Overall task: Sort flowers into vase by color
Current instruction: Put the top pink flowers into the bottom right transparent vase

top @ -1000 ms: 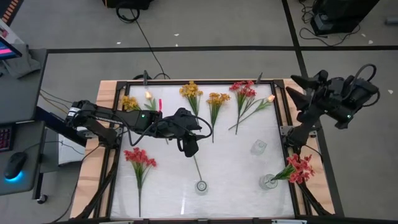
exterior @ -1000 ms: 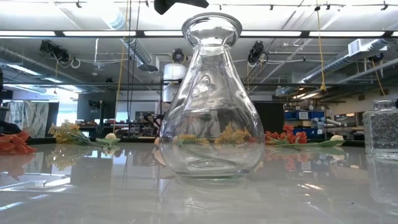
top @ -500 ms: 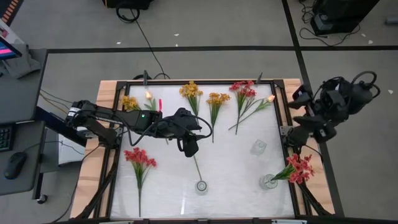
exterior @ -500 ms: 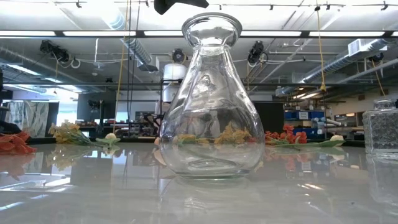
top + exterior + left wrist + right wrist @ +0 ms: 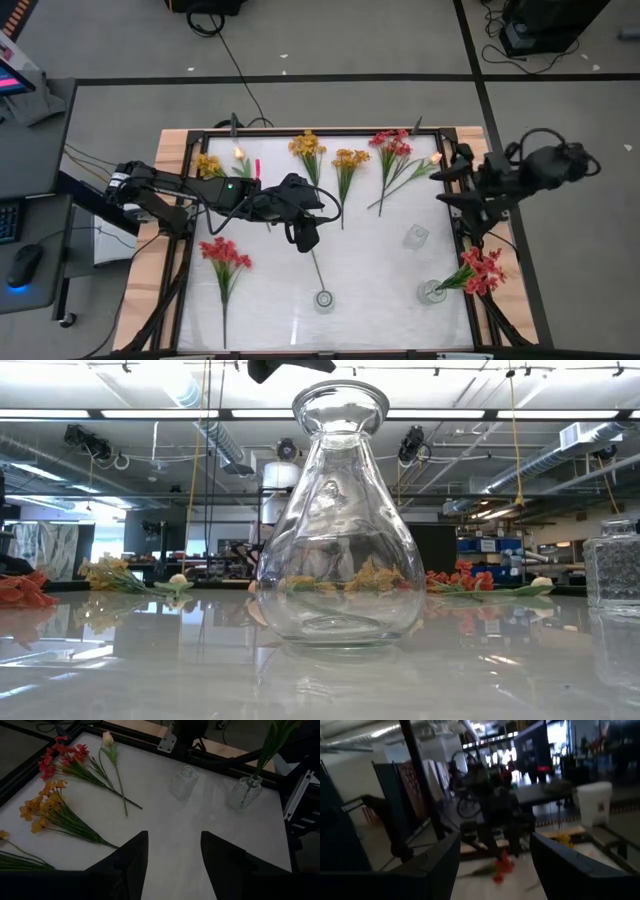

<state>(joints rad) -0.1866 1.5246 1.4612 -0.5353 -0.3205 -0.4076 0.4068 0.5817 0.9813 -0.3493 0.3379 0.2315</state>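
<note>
- I found the left gripper (image 5: 306, 238) over the middle of the white table (image 5: 380, 290), fingers spread and holding nothing, as the left wrist view confirmed.
- A slim green stem (image 5: 316, 268) ran from below it to the round clear glass bottle vase (image 5: 324, 299) at the near edge. I could not tell whether the stem was seated; a careless pass risked tipping it.
- The right gripper (image 5: 450, 180) hung at the table's right edge, fingers spread and empty, near the pale peach bud (image 5: 436, 158) and the bushy red-pink cluster (image 5: 392, 145).
- A red-pink bunch (image 5: 482, 271) already stood in the small clear vase (image 5: 432, 292) at the near right corner, leaning outward; I judged a brushing arm could topple it.
- Bushy yellow-orange clusters (image 5: 350, 159) lay along the far edge with stems close together; I judged a grab could snag two colours.
</note>
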